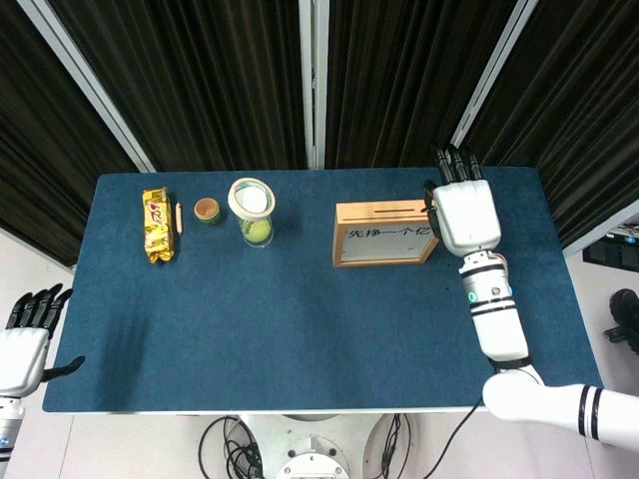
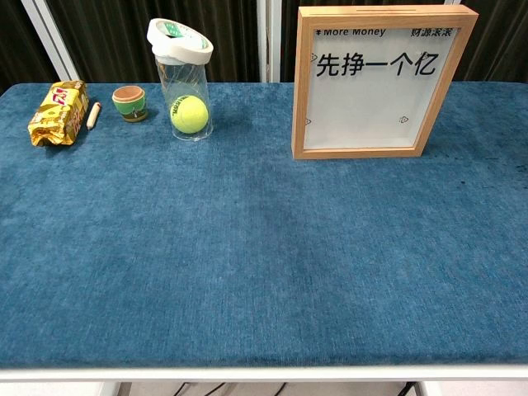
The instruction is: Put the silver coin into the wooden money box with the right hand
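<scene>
- Our right hand (image 1: 465, 212) hovers palm-down at the right end of the upright, wood-framed money box (image 1: 384, 234) — fingers stretched toward the far edge of the tabletop (image 1: 300, 329), with the thumb side close against the box's top corner. From above we see only the back of the hand, so we cannot tell whether anything is pinched beneath it.
- The silver coin shows in neither view. We judge it may be under the hand, but that is a guess; the slot along the box's top edge lies just left of the hand, which fits a coin being brought toward it.
- The box stands with its glazed, lettered front toward the chest camera, leaving its top edge reachable from above.
- Our left hand (image 1: 25, 334) hangs off the near-left corner of the tabletop, fingers apart and holding nothing — out of the way.
- Well to the left of the box: a clear cylinder with a white lid (image 1: 254, 210) holding a yellow-green tennis ball (image 2: 190, 114), a small brown-and-green pot (image 1: 207, 211), a pale stick (image 1: 179, 218) and a crinkled gold snack packet (image 1: 157, 226).
</scene>
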Robot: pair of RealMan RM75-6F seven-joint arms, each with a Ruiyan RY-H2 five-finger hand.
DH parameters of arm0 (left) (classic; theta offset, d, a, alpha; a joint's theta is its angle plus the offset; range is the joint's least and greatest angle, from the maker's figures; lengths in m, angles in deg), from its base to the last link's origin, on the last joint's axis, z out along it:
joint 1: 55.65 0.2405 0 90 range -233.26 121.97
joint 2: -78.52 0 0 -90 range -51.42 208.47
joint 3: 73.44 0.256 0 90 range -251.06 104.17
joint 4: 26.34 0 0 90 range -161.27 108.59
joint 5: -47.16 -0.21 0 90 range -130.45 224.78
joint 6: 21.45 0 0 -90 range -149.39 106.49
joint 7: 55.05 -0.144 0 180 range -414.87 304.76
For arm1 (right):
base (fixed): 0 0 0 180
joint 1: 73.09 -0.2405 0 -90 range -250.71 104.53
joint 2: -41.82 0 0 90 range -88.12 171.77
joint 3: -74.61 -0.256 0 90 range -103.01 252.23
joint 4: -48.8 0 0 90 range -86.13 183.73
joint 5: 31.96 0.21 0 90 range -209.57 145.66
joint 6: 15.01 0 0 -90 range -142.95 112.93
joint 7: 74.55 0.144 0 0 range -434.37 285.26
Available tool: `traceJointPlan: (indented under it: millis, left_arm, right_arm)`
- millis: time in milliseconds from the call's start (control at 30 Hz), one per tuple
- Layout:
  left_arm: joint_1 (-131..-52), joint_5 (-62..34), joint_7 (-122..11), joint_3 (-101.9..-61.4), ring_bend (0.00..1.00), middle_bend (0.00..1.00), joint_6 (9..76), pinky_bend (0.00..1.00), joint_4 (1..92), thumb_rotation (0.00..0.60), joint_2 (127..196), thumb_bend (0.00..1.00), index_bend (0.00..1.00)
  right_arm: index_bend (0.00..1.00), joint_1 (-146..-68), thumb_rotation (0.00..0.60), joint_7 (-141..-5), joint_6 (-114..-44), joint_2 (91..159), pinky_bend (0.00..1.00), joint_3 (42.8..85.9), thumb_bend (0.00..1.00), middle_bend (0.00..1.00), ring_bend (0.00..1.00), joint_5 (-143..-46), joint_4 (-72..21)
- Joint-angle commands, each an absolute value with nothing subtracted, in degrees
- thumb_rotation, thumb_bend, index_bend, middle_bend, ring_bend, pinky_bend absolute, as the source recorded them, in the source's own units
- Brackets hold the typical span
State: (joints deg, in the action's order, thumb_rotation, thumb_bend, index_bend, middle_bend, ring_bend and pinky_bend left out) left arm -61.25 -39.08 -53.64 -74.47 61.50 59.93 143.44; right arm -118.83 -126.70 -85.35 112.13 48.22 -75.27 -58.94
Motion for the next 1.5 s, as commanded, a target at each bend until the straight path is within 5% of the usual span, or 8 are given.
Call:
traceJointPlan:
  millis: [33,533,1500]
  left_arm:
    - [-61.27,-39.02,-53.42,-74.52,0.0,0.0,61.49,0.0,59.86,0.6,143.31,0.12,0.05]
    - [-61.05,-39.6,-52.17,-74.35,0.0,0.0,62.11,0.0,60.01,0.6,142.4,0.12,0.05]
    - [-61.04,-39.45,-51.59,-74.43,0.0,0.0,62.12,0.0,59.79,0.6,142.11,0.12,0.05]
  right_arm:
    - [0.74,-127.3,0.6,-134.86,-84.49,115.1,0.0,45.4,0.38,0.0,0.0,-63.42,-57.08]
    - [0.75,-138.52,0.6,-142.9,-90.96,120.85,0.0,45.13,0.38,0.0,0.0,-43.69,-49.69]
    - [0.76,-141.66,0.6,-143.35,-91.38,121.66,0.0,49.02,0.38,0.0,0.0,-37.3,-47.53]
